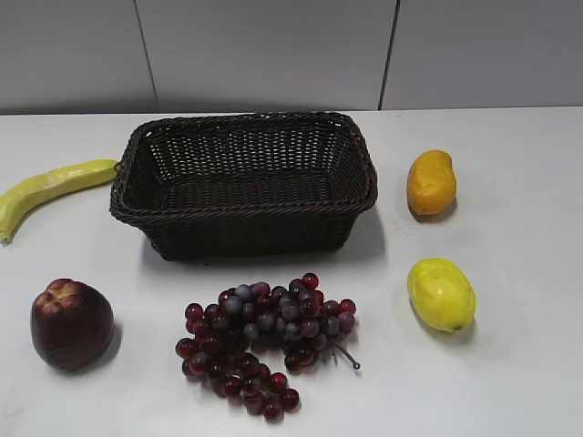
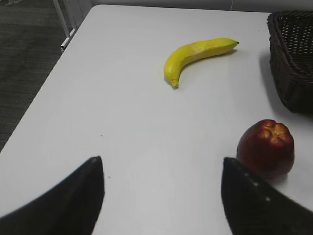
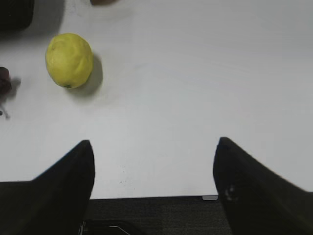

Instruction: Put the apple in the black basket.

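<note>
The dark maroon apple (image 1: 71,323) stands on the white table at the front left, apart from the black wicker basket (image 1: 244,214) behind and to its right. In the left wrist view the apple (image 2: 266,147) sits just beyond my right fingertip, and the basket's corner (image 2: 292,73) shows at the upper right. My left gripper (image 2: 161,171) is open and empty over bare table, left of the apple. My right gripper (image 3: 152,156) is open and empty near the table's front edge. Neither gripper shows in the exterior view.
A yellow banana (image 1: 50,189) lies left of the basket and shows in the left wrist view (image 2: 195,53). A grape bunch (image 1: 260,341) lies in front of the basket. An orange mango (image 1: 430,182) and a yellow lemon (image 1: 441,293) (image 3: 69,59) lie to the right.
</note>
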